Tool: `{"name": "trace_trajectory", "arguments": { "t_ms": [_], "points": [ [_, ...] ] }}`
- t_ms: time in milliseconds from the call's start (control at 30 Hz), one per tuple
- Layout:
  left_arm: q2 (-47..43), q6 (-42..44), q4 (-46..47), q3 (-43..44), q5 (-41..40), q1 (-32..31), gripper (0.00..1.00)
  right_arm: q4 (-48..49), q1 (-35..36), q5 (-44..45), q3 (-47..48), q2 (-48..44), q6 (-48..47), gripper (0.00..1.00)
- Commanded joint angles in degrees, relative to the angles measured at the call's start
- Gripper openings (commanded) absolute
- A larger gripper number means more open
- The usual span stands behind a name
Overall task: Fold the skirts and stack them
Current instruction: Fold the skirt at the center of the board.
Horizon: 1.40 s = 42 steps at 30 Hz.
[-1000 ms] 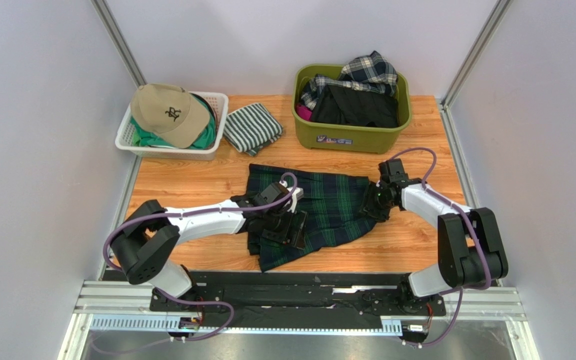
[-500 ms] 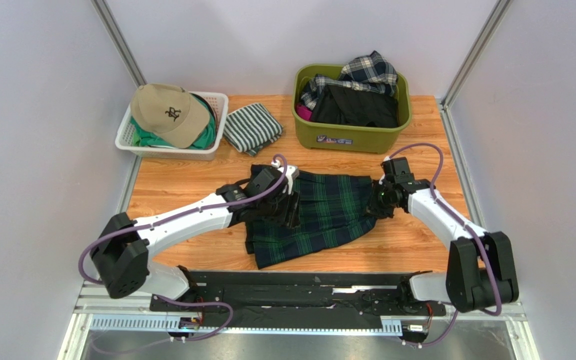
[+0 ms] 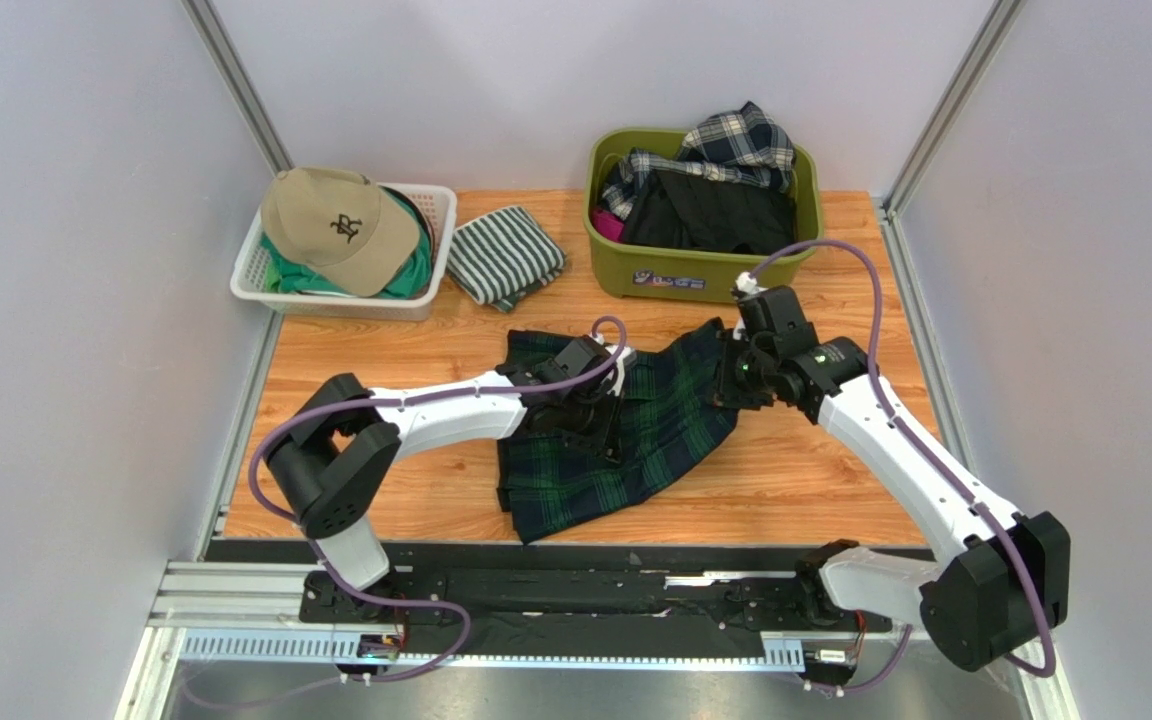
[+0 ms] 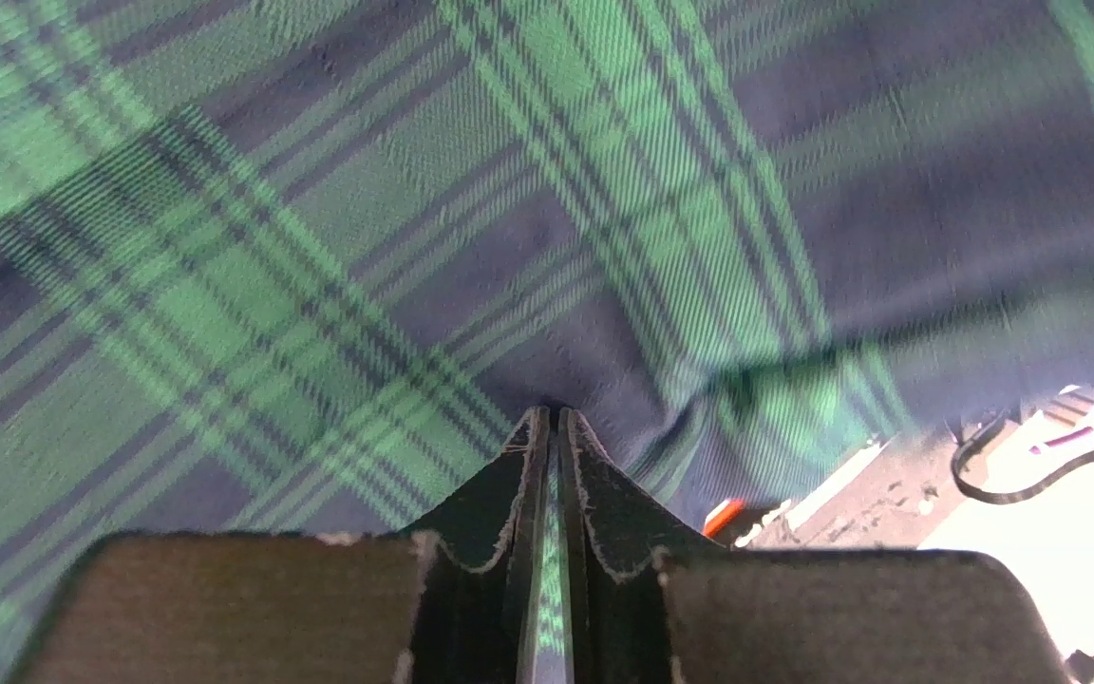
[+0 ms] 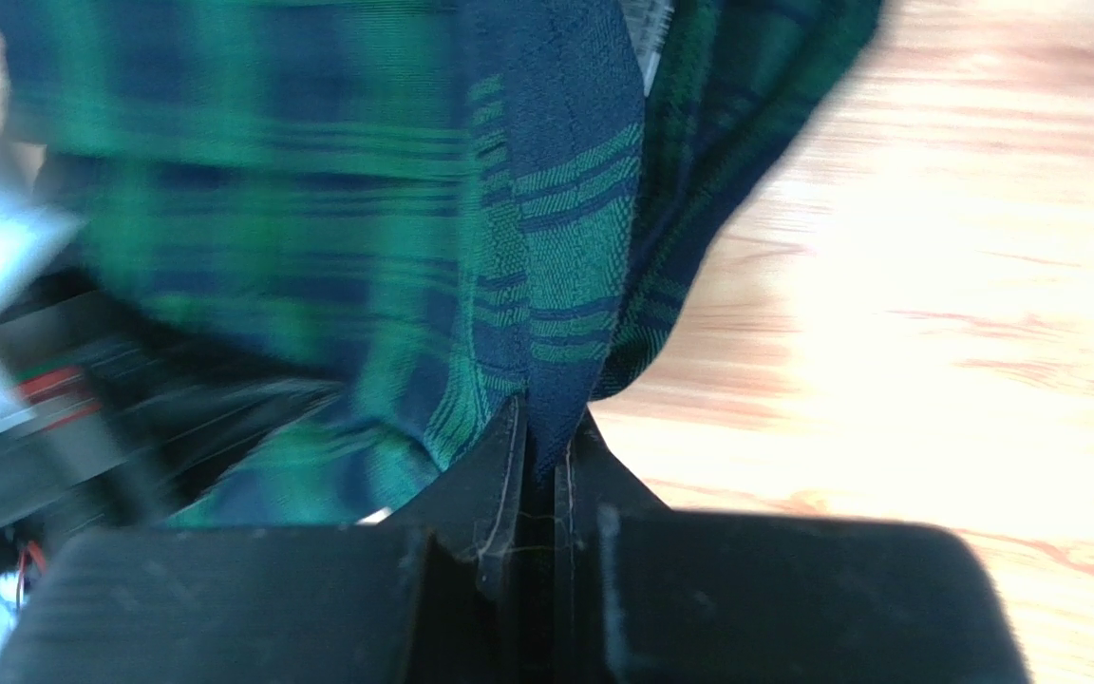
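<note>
A dark green-navy tartan skirt (image 3: 642, 435) lies on the wooden table (image 3: 372, 368), its far right corner lifted. My left gripper (image 3: 608, 408) is shut empty against it near the middle; in the left wrist view the tartan skirt (image 4: 367, 257) fills the frame and lies beneath the fingertips of my left gripper (image 4: 553, 421). My right gripper (image 3: 728, 383) is shut on the skirt's right edge, and the tartan skirt (image 5: 539, 257) hangs from my right gripper (image 5: 546, 428). A black skirt (image 3: 710, 210) and a plaid skirt (image 3: 732, 143) lie in the green bin (image 3: 687, 270).
A white basket (image 3: 259, 278) at the back left holds a tan cap (image 3: 334, 225) on green cloth. A green-and-white striped folded cloth (image 3: 504, 255) lies beside it. Grey walls close in both sides. Bare wood (image 5: 938, 285) shows to the right of the skirt.
Only my right gripper has closed on the tartan skirt. The left one moved right and toward the back over the cloth; the right one rose and drew the skirt's right corner toward the bin.
</note>
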Motion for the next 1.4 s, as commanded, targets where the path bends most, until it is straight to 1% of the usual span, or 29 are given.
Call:
{"name": "trace_trajectory", "arguments": {
  "t_ms": [0,67,167,333,433,533,633,667,700,733,767,800,833,867,900,933,967,1000,1100,1167,1267,1367],
  "points": [
    [3.1,-1.5,4.2,1.1,1.8,-2.0,0.14,-1.7,7.6,6.1,7.0,-0.6,4.4,0.00],
    [4.4,-2.5,3.8,2.0,1.1,-2.5,0.13,-1.1,12.2,7.0,8.4,-0.1,5.4,0.00],
    [6.2,-4.1,4.2,1.9,0.8,-2.8,0.12,0.2,16.5,5.7,10.3,0.8,5.7,0.00],
    [6.3,-6.1,5.7,1.6,1.1,-2.8,0.12,2.1,18.7,4.3,11.0,3.5,3.8,0.00],
    [3.8,-6.7,5.4,0.7,0.5,-2.8,0.12,0.3,18.7,7.4,10.4,3.9,2.7,0.00],
    [-0.3,-6.8,3.1,-0.4,-1.7,-2.7,0.13,-1.8,18.7,11.6,9.6,2.9,1.5,0.00],
    [-5.8,-6.7,-0.2,-2.0,-4.6,-2.5,0.25,-3.3,18.7,14.3,8.6,1.8,0.4,0.00],
    [-7.5,-6.8,-1.1,-2.5,-6.6,-2.3,0.33,-3.7,18.7,15.6,8.4,1.5,0.3,0.00],
    [-11.1,-6.9,-2.6,-3.2,-7.3,-1.9,0.39,-4.3,18.8,16.1,8.3,1.2,0.2,0.00],
    [-12.8,-7.4,-3.2,-5.0,-8.1,-0.6,0.44,-4.4,18.7,16.5,8.2,0.8,0.1,0.00],
    [-16.9,-7.7,-3.6,-6.2,-9.1,0.4,0.55,-4.5,18.7,17.0,8.0,0.6,-0.1,0.00],
    [-18.8,-8.1,-3.6,-7.6,-9.2,1.5,0.62,-4.6,18.7,17.1,8.0,0.4,-0.3,0.00],
    [-20.7,-8.8,-3.7,-10.5,-10.1,4.1,0.71,-4.6,18.6,17.2,8.0,0.3,-0.4,0.00],
    [-24.1,-9.2,-4.3,-12.0,-10.7,5.7,0.86,-4.7,18.7,17.4,8.0,0.2,-0.5,0.00],
    [-25.4,-9.6,-4.6,-13.5,-11.1,8.8,0.91,-4.7,18.6,17.6,8.1,0.2,-0.7,0.00],
    [-26.6,-10.1,-4.9,-16.2,-11.1,10.5,0.97,-4.5,18.6,17.8,8.2,0.1,-0.8,0.00],
    [-28.5,-10.4,-5.2,-17.6,-10.8,12.0,0.97,-4.6,18.7,17.7,8.3,0.1,-0.9,0.00],
    [-29.2,-10.5,-4.9,-18.9,-10.2,14.8,0.97,-4.6,18.7,17.7,8.5,0.1,-1.0,0.00],
    [-29.9,-11.7,-2.2,-24.3,-6.2,18.1,0.98,-4.3,18.6,17.7,8.9,0.3,-1.6,0.00],
    [-28.6,-12.3,1.1,-26.0,-4.4,19.0,0.97,-4.2,18.7,17.5,9.1,0.7,-1.6,0.00],
    [-25.5,-13.6,5.5,-27.9,-1.4,19.2,0.87,-3.4,18.8,16.4,9.1,1.2,-1.7,0.00],
    [-21.3,-14.9,9.8,-28.8,0.8,19.2,0.66,-2.2,18.7,14.6,9.0,2.2,-1.6,0.00]
  ]
}}
